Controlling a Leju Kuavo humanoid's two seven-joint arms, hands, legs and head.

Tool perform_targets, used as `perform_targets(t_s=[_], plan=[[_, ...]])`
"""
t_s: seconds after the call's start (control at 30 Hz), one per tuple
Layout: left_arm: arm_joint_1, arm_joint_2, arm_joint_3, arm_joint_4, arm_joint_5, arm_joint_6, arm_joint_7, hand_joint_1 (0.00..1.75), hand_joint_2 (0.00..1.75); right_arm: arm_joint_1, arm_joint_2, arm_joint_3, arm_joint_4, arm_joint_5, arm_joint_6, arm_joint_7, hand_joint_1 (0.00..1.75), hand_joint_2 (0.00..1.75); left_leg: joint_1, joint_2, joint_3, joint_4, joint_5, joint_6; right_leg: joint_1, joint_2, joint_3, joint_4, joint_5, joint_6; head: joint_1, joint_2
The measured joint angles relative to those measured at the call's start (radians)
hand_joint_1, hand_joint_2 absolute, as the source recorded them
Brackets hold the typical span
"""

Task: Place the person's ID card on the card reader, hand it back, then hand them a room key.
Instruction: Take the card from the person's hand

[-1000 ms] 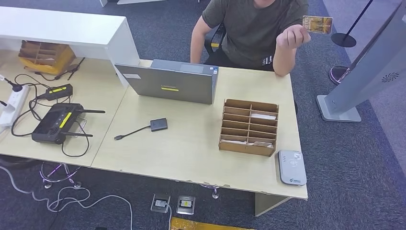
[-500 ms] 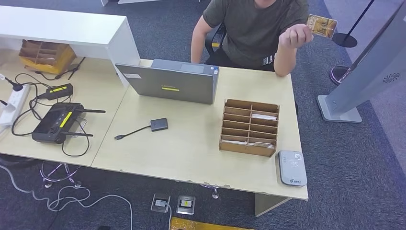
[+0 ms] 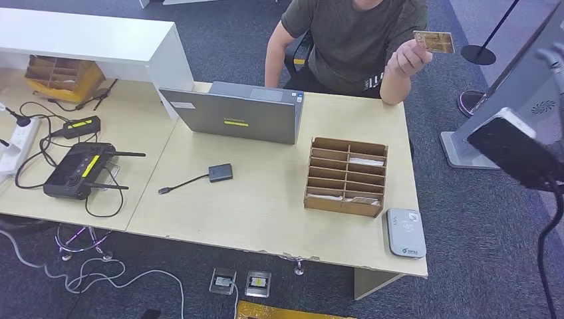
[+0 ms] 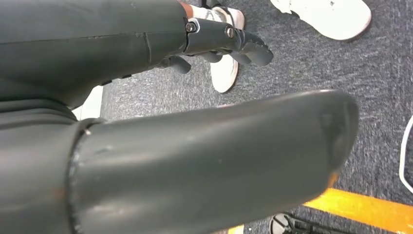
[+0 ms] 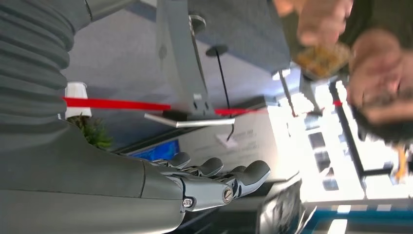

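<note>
Tabletop (image 3: 266, 206) of pale wood runs to a right edge just past one grey, rounded card reader (image 3: 406, 232), which lies flat at the near right corner. Beside it on the left stands one brown cardboard organizer (image 3: 346, 175) cut into slots, several holding pale cards. We count one grey laptop (image 3: 234, 111) at the far edge and one small black adapter (image 3: 220, 173) with its cable on the bare middle stretch. One ID card (image 3: 433, 41), golden and rectangular, is pinched in the person's hand (image 3: 407, 60), raised beyond the far right corner, above the carpet. Our right hand (image 5: 214, 183) has its fingers (image 5: 253, 173) extended and apart, holding nothing, with the card ahead of it. Our left hand (image 4: 204, 151) hangs over grey carpet, its fingers (image 4: 243, 44) loose around nothing.
</note>
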State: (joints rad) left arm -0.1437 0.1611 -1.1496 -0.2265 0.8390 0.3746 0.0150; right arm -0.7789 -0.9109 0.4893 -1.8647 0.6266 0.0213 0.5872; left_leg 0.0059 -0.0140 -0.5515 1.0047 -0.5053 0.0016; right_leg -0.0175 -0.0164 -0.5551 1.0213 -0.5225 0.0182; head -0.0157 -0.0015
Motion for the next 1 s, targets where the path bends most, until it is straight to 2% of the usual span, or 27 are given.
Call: perform_targets(t_s=[0.4, 0.73, 0.9, 0.93, 1.0], plan=[[-0.012, -0.011, 0.000, 0.000, -0.019, -0.014, 0.007, 0.00, 0.00, -0.017, 0.034, 0.139, 0.077, -0.030, -0.017, -0.009, 0.00, 1.75, 0.000, 0.000, 0.000, 0.000, 0.000, 0.000, 0.000, 0.001, 0.000, 0.000, 0.000, 0.000, 0.000, 0.000], [-0.012, -0.019, 0.000, 0.000, -0.025, -0.014, 0.016, 0.00, 0.00, -0.047, 0.110, 0.217, 0.190, -0.008, -0.041, -0.045, 0.00, 1.75, 0.000, 0.000, 0.000, 0.000, 0.000, 0.000, 0.000, 0.000, 0.001, 0.000, 0.000, 0.000, 0.000, 0.000], [-0.012, -0.022, 0.000, 0.000, -0.029, -0.011, 0.019, 0.00, 0.00, -0.051, 0.130, 0.244, 0.230, -0.012, -0.062, -0.044, 0.00, 1.75, 0.000, 0.000, 0.000, 0.000, 0.000, 0.000, 0.000, 0.001, 0.001, 0.000, 0.000, 0.000, 0.000, 0.000], [-0.012, -0.022, 0.000, 0.000, -0.030, -0.011, 0.019, 0.00, 0.00, -0.052, 0.132, 0.249, 0.237, -0.011, -0.063, -0.043, 0.07, 1.75, 0.000, 0.000, 0.000, 0.000, 0.000, 0.000, 0.000, 0.001, 0.001, 0.000, 0.000, 0.000, 0.000, 0.000], [-0.011, -0.023, 0.000, 0.000, -0.031, -0.011, 0.021, 0.00, 0.00, -0.053, 0.137, 0.257, 0.248, -0.008, -0.063, -0.040, 0.95, 1.75, 0.000, 0.000, 0.000, 0.000, 0.000, 0.000, 0.000, 0.001, 0.001, 0.000, 0.000, 0.000, 0.000, 0.000]])
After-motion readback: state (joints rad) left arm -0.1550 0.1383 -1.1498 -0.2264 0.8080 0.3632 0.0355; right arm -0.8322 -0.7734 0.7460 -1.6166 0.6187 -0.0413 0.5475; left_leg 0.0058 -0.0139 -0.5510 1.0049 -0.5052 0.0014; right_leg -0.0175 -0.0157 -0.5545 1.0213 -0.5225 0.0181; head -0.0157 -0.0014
